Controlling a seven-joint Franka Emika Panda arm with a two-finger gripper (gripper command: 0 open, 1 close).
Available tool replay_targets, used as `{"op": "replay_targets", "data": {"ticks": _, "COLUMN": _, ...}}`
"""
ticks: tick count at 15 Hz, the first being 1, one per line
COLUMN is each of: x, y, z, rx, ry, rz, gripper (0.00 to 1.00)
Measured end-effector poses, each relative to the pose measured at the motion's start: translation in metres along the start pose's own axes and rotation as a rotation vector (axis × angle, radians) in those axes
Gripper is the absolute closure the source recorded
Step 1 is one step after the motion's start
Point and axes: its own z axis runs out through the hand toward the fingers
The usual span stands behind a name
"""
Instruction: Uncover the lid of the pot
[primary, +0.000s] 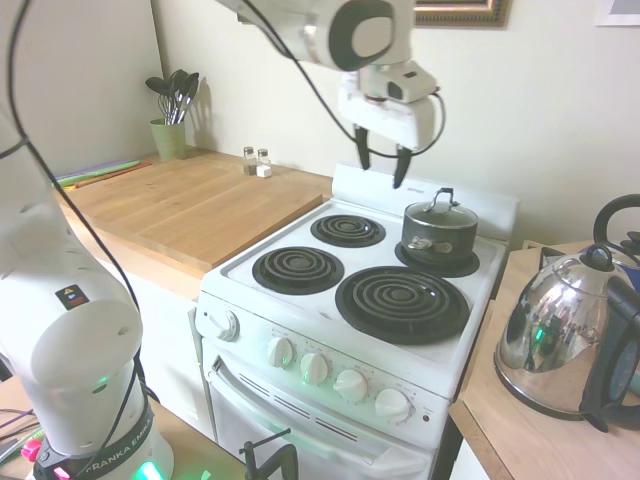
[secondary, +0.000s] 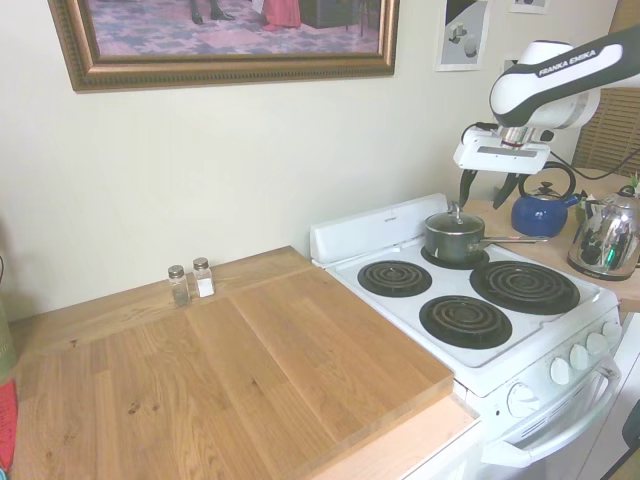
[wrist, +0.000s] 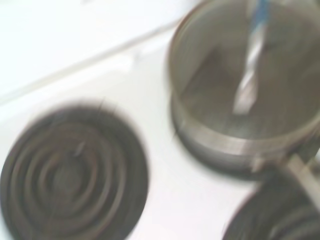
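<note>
The pot sits on a rear burner of the white stove, by the back panel, with the lid still seated on it and its dark loop handle upright. The end effector hangs in the air above the stove, up and a little to one side of the pot, its fingers spread wide and holding nothing, well clear of the lid. In the blurred wrist view the lidded pot shows beside a coil burner. A shiny kettle stands on the table beside the stove.
</note>
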Motion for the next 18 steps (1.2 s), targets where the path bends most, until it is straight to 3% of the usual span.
{"op": "replay_targets", "data": {"ticks": 5, "x": 0.068, "y": -0.027, "z": 0.015, "rx": -0.021, "ry": -0.009, "rz": 0.069, "gripper": 0.00}}
{"op": "replay_targets", "data": {"ticks": 11, "x": 0.082, "y": -0.066, "z": 0.043, "rx": -0.085, "ry": -0.105, "rz": 0.050, "gripper": 0.00}}
{"op": "replay_targets", "data": {"ticks": 17, "x": 0.092, "y": -0.087, "z": 0.063, "rx": -0.125, "ry": -0.149, "rz": 0.040, "gripper": 0.00}}
{"op": "replay_targets", "data": {"ticks": 18, "x": 0.095, "y": -0.089, "z": 0.068, "rx": -0.131, "ry": -0.150, "rz": 0.040, "gripper": 1.00}}
